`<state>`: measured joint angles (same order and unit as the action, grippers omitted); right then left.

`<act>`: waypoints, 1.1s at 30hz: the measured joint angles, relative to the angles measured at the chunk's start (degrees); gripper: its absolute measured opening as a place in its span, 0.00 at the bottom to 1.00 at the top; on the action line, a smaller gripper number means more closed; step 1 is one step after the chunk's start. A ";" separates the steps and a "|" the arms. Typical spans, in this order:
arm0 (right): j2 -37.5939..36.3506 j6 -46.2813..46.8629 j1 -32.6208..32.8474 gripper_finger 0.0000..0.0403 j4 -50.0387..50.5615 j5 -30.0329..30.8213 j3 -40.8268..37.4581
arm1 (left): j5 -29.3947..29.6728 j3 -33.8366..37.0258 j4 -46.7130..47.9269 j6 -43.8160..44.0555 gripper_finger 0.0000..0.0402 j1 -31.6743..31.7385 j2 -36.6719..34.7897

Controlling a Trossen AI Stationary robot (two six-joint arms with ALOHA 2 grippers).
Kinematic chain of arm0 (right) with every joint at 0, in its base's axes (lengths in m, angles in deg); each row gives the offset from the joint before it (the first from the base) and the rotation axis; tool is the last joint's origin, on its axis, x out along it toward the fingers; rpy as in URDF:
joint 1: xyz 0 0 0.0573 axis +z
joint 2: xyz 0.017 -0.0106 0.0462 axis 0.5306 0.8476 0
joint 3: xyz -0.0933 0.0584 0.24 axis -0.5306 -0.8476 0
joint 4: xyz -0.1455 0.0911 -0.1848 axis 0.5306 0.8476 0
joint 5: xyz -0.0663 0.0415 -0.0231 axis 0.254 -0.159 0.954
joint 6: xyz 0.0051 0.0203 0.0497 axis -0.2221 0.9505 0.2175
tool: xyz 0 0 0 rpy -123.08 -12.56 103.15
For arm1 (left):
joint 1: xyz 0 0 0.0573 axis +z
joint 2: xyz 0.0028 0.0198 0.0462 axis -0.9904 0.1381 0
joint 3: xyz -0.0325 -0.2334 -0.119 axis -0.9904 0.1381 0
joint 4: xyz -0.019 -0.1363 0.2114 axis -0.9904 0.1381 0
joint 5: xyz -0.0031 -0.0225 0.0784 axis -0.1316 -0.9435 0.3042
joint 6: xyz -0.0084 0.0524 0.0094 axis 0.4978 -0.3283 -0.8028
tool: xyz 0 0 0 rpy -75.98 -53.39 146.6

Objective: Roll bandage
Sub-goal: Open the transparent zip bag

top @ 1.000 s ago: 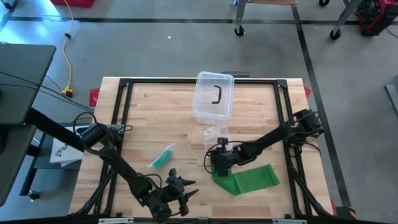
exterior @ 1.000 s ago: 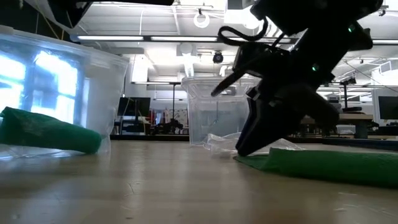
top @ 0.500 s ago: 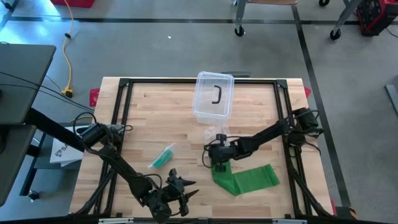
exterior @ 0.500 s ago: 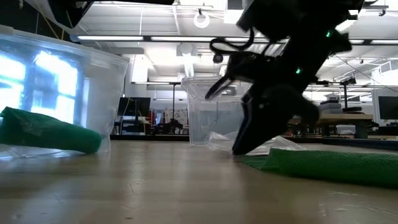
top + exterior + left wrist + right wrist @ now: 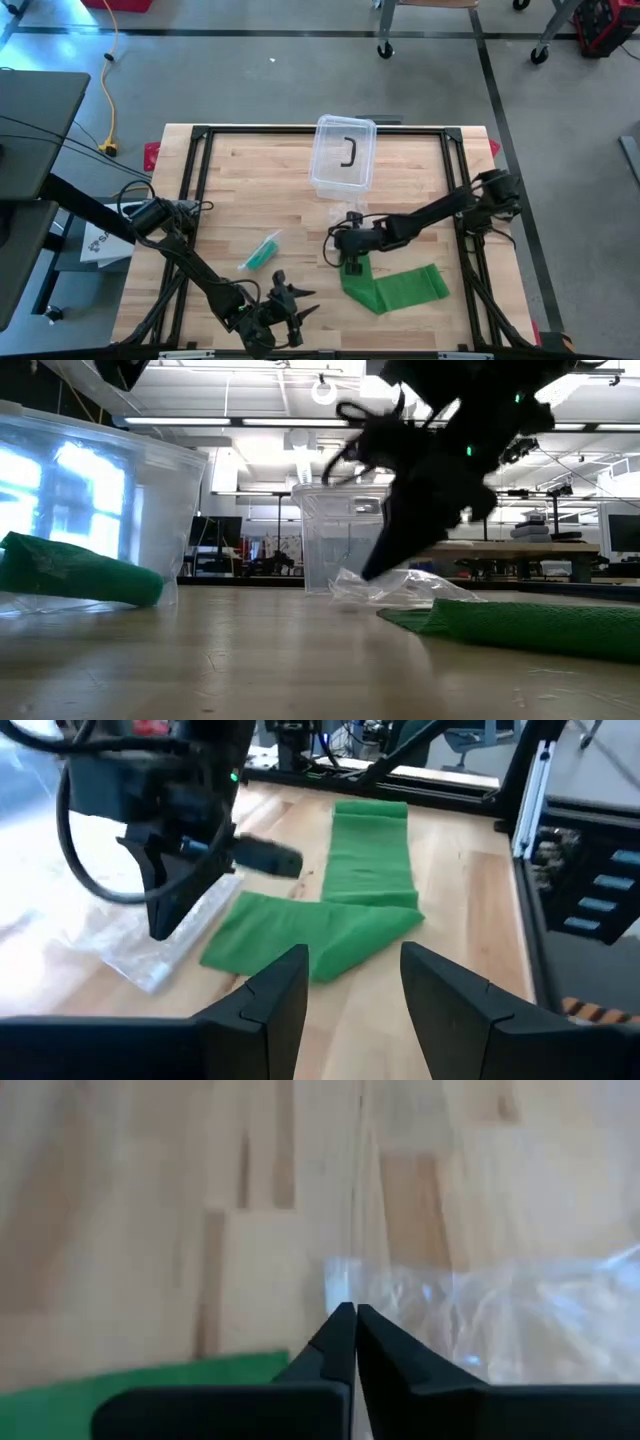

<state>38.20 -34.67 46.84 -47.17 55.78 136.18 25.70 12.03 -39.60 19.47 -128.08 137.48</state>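
A green bandage (image 5: 396,288) lies unrolled and partly folded on the table's near right; it also shows in the low view (image 5: 530,626) and the left wrist view (image 5: 345,915). My right gripper (image 5: 351,264) is shut and empty. It hangs a little above the table (image 5: 367,574), between the bandage's left end and a crumpled clear wrapper (image 5: 500,1320). My left gripper (image 5: 292,310) waits open and empty at the table's near edge, its fingers (image 5: 350,990) pointing at the bandage.
A clear plastic box (image 5: 343,153) stands at the far middle of the table. A second green roll in a clear sleeve (image 5: 262,250) lies left of centre. The crumpled wrapper (image 5: 346,214) lies just before the box. Bare wood shows at the far left and right.
My right gripper has lifted off the bandage's left end and gone a little toward the far edge and the wrapper, and has closed. The bandage lies where it was.
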 joint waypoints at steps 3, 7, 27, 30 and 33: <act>-2.63 0.18 0.85 0.01 -0.08 -0.66 0.00 | 0.88 0.00 -0.30 -2.64 0.38 0.02 0.00; -4.72 0.20 2.03 0.00 -0.41 -0.88 0.07 | 0.97 0.00 -0.33 -2.87 0.38 0.02 0.00; -4.24 3.06 1.58 0.42 23.65 1.61 0.09 | -1.06 0.00 -0.21 -0.36 0.38 0.22 0.00; -4.26 2.60 1.57 0.42 24.17 1.61 0.09 | -1.06 0.00 -0.22 -0.35 0.38 0.26 0.00; -4.26 2.26 1.58 0.42 24.66 1.61 0.09 | -1.06 0.00 -0.22 -0.35 0.38 0.24 0.00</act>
<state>33.94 -32.41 48.43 -22.52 57.39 136.27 24.64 12.03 -39.81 19.11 -127.84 137.48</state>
